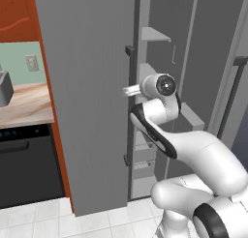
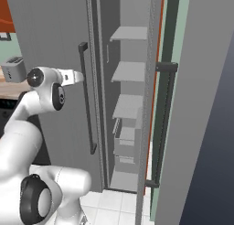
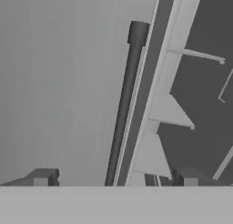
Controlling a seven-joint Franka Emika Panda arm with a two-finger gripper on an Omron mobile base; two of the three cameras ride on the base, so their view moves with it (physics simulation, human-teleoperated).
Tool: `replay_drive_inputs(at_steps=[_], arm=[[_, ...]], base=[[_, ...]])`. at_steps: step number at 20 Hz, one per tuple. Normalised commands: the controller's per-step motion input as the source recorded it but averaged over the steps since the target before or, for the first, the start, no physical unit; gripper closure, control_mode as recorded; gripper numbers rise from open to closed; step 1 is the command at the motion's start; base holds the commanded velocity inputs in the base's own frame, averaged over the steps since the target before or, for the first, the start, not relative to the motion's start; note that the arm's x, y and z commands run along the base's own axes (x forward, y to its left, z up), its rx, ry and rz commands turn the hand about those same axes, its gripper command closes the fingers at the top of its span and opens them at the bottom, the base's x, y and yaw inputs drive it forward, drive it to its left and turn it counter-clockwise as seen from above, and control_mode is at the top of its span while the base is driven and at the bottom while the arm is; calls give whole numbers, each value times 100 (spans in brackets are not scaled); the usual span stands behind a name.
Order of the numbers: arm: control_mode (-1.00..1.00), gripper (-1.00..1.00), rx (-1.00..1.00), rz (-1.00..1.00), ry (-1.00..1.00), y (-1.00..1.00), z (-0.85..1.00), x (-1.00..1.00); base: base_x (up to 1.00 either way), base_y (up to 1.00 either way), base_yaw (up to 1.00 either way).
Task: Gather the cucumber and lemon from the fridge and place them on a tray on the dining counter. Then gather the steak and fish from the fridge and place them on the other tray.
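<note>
Grey fridge door (image 1: 92, 87) is shut, so I'd center my tool (image 3: 113, 177), jaws apart, squarely around the handle (image 3: 125, 104) before closing and pulling.

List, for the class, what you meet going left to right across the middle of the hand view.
Grey fridge door → dark vertical door handle → pale door edge strip → light interior shelves → dark fridge inner wall.
</note>
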Motion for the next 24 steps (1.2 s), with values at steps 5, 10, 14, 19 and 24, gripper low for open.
replay_drive_inputs(at_steps=[5,10,14,19,24], arm=[[-100,-100,14,2,2,-3,2,8],[-100,-100,14,0,8,0,14,35],[-100,-100,3,-1,17,2,20,30],[-100,-100,0,-4,11,1,1,9],[-100,-100,0,-8,13,2,0,17]], base=[[0,0,0],[0,0,0],[0,0,0],[0,0,0],[0,0,0]])
